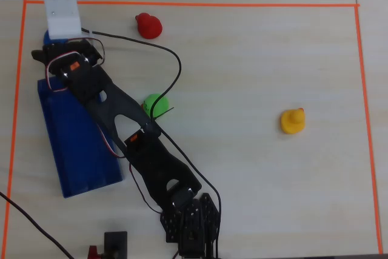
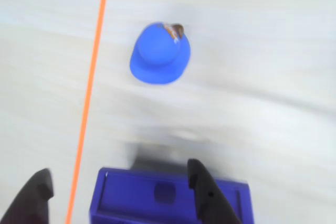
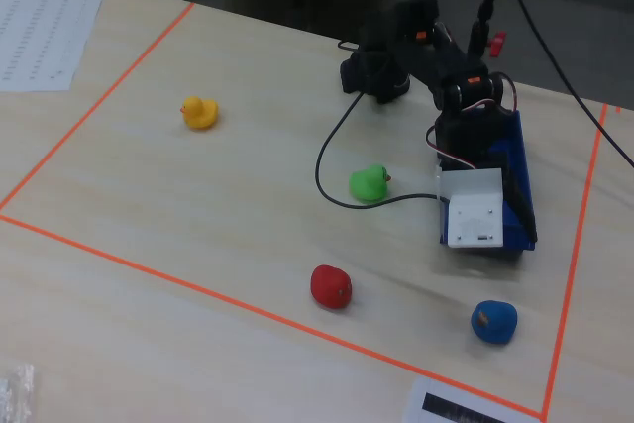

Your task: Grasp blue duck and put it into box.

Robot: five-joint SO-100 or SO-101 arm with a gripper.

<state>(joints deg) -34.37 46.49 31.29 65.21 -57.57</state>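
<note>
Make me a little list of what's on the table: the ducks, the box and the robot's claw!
blue duck: on the table, past the box's short end, inside the orange tape line
box: dark blue tray, under the arm
gripper: open, empty, above the box's end, duck ahead of it in the wrist view
green duck: beside the cable
red duck: near the tape
yellow duck: far from the box
blue duck in box: no

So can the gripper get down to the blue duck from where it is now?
Probably yes. In the wrist view the gripper is open above the box's end, and the blue duck sits just beyond on bare table with nothing between them. The other ducks are well away.
</note>
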